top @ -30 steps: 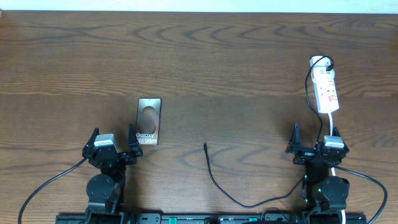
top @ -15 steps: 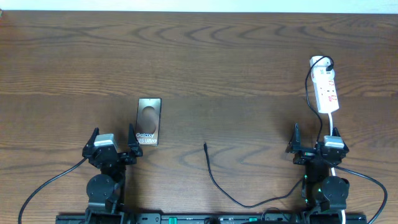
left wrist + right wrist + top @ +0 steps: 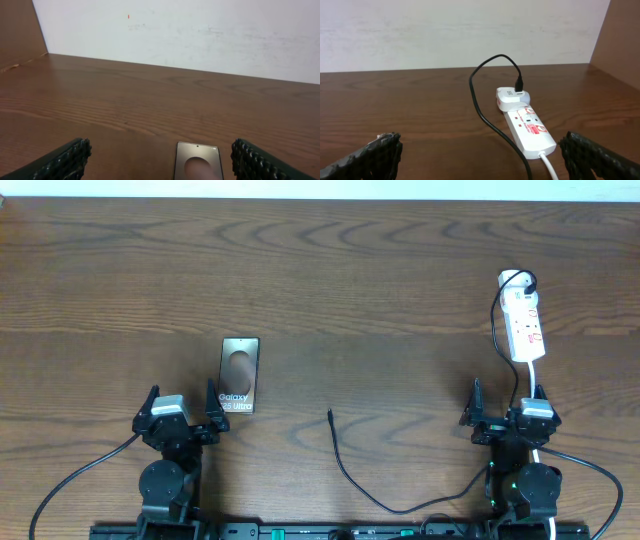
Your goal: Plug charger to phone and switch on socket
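Three task things lie apart on your tabletop (image 3: 400, 260). The phone (image 3: 240, 375) sits left of centre, its long axis running near edge to far edge, lettering end nearward. The charger (image 3: 331, 420) tip points at the far edge. The socket (image 3: 524, 320) lies lengthwise likewise by the right edge. Your left tool (image 3: 181, 394) and right tool (image 3: 508, 392) gape open, gripping nothing.

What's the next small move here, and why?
Probably swing the right claw left and down toward the charger tip. Both claws are open and empty. The tip lies loose between the arms, not yet in the phone. The phone sits just ahead of the left claw, which could then steady it.
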Tool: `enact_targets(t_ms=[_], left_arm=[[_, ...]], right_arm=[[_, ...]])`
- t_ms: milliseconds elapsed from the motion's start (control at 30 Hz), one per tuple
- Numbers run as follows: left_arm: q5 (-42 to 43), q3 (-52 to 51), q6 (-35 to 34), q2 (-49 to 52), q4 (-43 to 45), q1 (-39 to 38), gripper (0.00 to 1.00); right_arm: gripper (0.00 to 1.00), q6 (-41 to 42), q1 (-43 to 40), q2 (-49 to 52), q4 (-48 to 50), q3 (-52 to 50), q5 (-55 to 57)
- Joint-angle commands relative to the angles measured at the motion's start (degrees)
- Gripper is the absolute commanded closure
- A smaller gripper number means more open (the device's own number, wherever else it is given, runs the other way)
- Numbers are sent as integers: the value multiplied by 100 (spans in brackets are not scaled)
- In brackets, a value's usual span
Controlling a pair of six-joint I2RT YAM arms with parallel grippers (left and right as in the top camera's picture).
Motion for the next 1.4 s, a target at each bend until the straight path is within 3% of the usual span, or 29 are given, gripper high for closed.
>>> enact_targets(t_ms=[0, 800, 1200, 1367], left_arm=[[-37, -131, 37, -31, -177, -7, 8], [286, 468, 116, 212, -101, -7, 8], [315, 2435, 341, 2828, -146, -7, 8], [605, 3576, 337, 4122, -616, -7, 8]], right_arm=[[1, 37, 59, -24, -24, -7, 44], [1, 37, 59, -26, -24, -7, 44], [1, 37, 59, -26, -24, -7, 46], [1, 37, 59, -26, -24, -7, 44]])
